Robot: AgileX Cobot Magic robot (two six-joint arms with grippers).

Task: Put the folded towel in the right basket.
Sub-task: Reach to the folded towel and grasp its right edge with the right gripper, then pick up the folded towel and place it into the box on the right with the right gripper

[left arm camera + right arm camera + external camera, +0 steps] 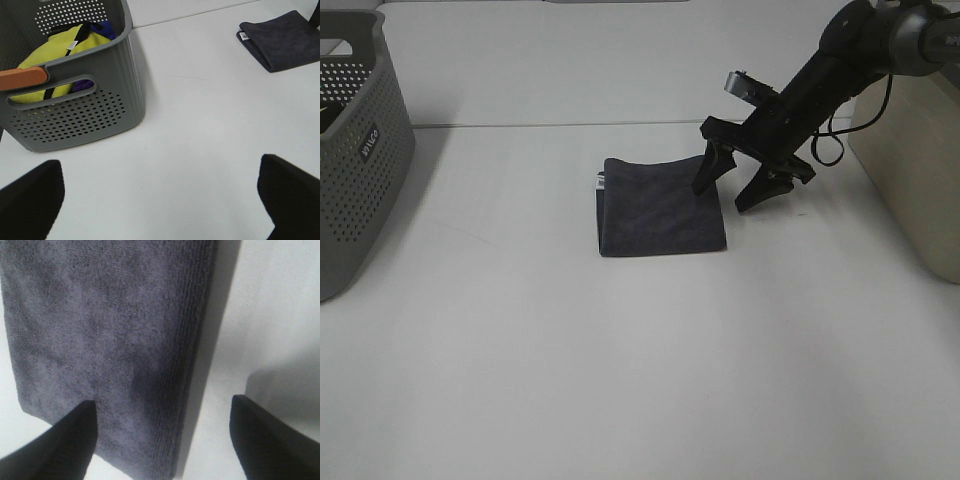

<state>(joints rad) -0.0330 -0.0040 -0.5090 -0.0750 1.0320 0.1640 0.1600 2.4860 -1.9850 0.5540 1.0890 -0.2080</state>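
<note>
Exterior high view, item one: folded towel (660,207), dark grey, lying flat on the desk (620,380) just right of frame centre, not yet lifted. Item two: right pincer (721,198), jaws spread and empty, angled down at the towel's right edge. The right wrist view shows one finger (60,440) over the cloth and the other over bare desk, so that edge lies between them. Item three: right basket (920,190), beige, at the right border of the frame, near the towel. Item four: grey basket (360,170), upper left, holding yellow cloth (100,42); not my target. Item five: left pincer (160,210), jaws wide, holding nothing, over bare desk near the grey basket. Step in hand, as I judge it: the grasp. I would bring both fingers down to the desk so the close gathers every layer rather than the top ply alone. Then I would lift clear before swinging right, so the towel arrives folded.
</note>
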